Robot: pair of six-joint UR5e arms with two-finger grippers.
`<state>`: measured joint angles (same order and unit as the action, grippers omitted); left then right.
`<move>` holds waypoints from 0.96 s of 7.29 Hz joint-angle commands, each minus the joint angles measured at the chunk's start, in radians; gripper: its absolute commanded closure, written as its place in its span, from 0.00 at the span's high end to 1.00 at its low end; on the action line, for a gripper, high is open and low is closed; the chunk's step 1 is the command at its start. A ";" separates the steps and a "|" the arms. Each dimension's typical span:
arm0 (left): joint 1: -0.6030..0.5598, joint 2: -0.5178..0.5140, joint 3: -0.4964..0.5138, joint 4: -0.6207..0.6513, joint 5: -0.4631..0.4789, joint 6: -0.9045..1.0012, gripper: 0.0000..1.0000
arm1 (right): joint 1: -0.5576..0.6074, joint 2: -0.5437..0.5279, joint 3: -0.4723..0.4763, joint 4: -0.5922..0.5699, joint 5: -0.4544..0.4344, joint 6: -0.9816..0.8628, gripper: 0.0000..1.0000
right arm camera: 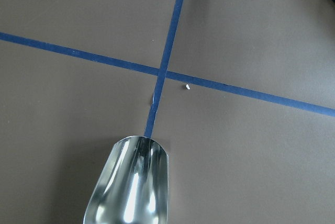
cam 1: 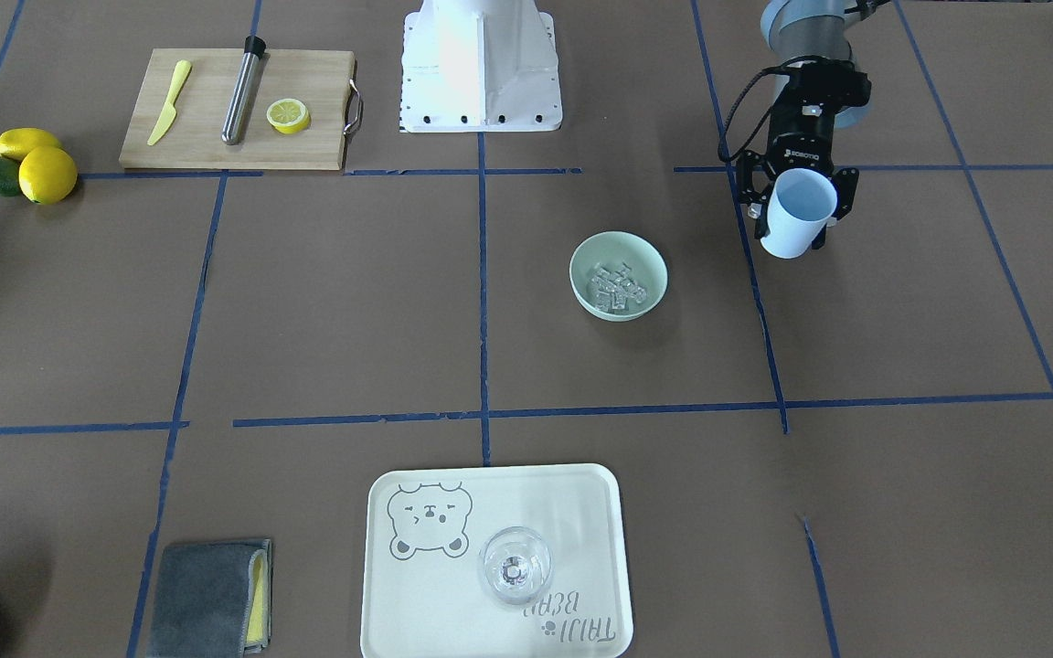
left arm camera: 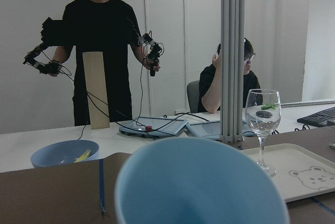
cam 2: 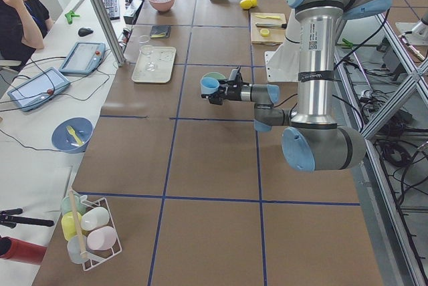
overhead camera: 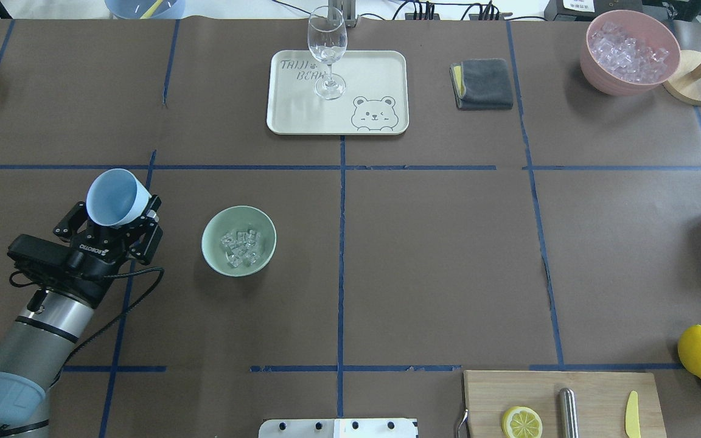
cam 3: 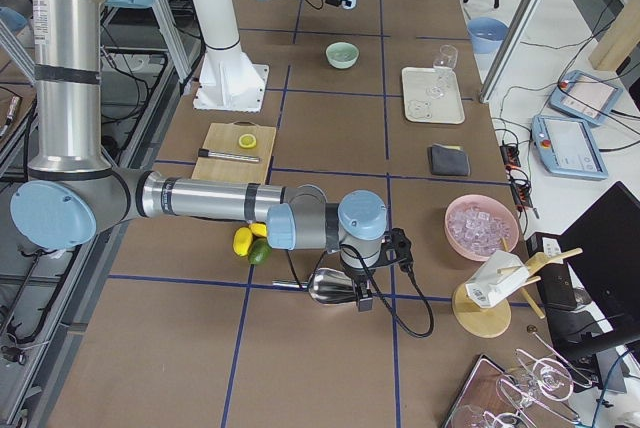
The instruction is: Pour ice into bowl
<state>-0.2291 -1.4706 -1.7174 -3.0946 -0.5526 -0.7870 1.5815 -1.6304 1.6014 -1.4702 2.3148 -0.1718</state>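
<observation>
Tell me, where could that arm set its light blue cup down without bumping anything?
Plenty of bare table for the light blue cup lies between the pale mint-green bowl, the cream bear tray and the wooden cutting board. The far edge is crowded: tray, folded grey cloth, round pink bowl.

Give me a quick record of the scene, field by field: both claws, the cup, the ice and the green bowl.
Left claw: shut on the light blue cup
Cup: tilted, no ice visible inside
Ice: clear cubes lying in the bowl
Bowl: mint green, on the table, apart from cup
Right claw: wide open; metal scoop before it
</observation>
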 commanded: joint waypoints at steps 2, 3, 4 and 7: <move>-0.068 0.142 0.120 -0.002 -0.095 -0.276 0.00 | 0.000 0.001 0.002 0.001 0.000 0.000 1.00; -0.087 0.139 0.209 -0.003 -0.093 -0.337 0.00 | 0.000 0.001 0.003 0.001 0.000 0.000 1.00; -0.088 0.136 0.228 0.001 -0.093 -0.345 0.00 | 0.000 0.003 0.005 0.001 -0.002 0.000 1.00; -0.084 0.115 0.288 0.008 -0.111 -0.350 0.00 | 0.000 0.004 0.003 -0.001 -0.002 0.000 1.00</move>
<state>-0.3152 -1.3482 -1.4515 -3.0889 -0.6547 -1.1346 1.5815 -1.6264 1.6048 -1.4698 2.3133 -0.1718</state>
